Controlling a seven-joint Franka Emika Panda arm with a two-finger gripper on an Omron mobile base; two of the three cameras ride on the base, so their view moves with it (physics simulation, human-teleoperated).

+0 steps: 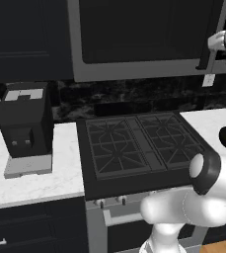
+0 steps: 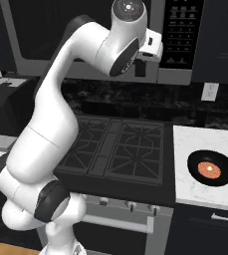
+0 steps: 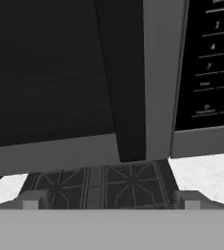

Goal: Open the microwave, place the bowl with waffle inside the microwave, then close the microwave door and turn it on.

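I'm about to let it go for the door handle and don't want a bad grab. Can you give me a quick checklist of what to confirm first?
1. Gripper open: ok, fingertips stand wide apart.
2. Door handle lined up between the fingertips: ok in the hand view.
3. Fingers around the handle: cannot tell.
4. Microwave door shut: ok, not yet opened.
5. Waffle in the bowl on the counter: ok.

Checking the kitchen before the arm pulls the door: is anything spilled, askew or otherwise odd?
Nothing stands out. The waffle lies flat in the bowl on the counter right of the stove, the microwave door looks shut, and the coffee machine stands upright.
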